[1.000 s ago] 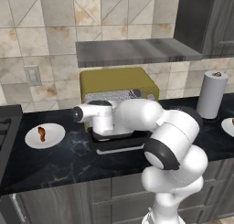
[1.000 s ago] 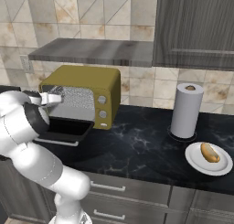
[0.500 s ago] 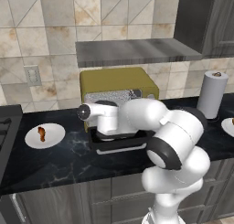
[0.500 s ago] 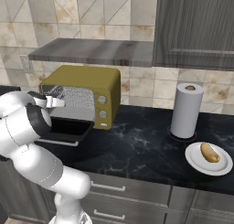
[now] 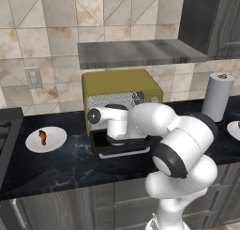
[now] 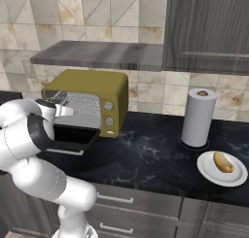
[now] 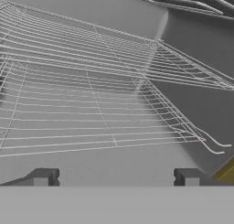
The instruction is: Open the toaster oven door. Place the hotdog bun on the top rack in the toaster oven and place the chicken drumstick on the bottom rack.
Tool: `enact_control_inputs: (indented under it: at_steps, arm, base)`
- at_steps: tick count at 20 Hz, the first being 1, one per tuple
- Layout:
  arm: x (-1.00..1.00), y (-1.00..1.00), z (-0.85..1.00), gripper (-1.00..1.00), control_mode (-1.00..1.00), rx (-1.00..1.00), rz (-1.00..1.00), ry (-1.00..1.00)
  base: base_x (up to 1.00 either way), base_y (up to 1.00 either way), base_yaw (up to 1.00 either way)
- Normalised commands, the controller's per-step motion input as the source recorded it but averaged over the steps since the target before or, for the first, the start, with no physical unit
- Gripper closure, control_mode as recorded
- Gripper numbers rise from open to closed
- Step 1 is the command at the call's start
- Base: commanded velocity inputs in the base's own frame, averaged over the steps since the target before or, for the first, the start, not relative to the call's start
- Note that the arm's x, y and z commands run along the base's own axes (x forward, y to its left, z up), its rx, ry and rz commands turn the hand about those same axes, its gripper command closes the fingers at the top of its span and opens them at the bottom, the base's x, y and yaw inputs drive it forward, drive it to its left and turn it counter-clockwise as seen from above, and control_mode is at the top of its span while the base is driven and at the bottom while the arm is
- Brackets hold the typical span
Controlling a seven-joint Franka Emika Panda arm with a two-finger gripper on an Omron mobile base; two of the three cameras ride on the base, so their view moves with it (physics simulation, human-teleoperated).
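At toaster oven mouth: door down, tool wide open, empty, facing wire racks. Hotdog bun on plate, far right along tabletop; chicken drumstick left, nearer tool.

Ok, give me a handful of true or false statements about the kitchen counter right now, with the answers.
1. The toaster oven door is shut. False: it hangs open, folded down in front.
2. The hotdog bun lies on a plate right of the paper towel roll. True.
3. The chicken drumstick is on the bottom rack. False: it sits on a plate left of the toaster oven.
4. The end effector is open, facing the wire racks. True.
5. The end effector holds the bun. False: it holds nothing.
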Motion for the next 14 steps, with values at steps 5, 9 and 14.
enact_control_inputs:
  at_steps: [5,9,14]
  arm:
    - [0.00,-0.15,0.07,-1.00,-1.00,0.02,0.02,0.00]
    - [0.00,-0.14,0.10,-1.00,-1.00,0.00,0.04,0.00]
    - [0.01,-0.04,0.02,-1.00,-1.00,0.00,0.05,0.00]
  base:
    - [0.00,0.00,0.00]
    - [0.00,0.00,0.00]
    - [0.00,0.00,0.00]
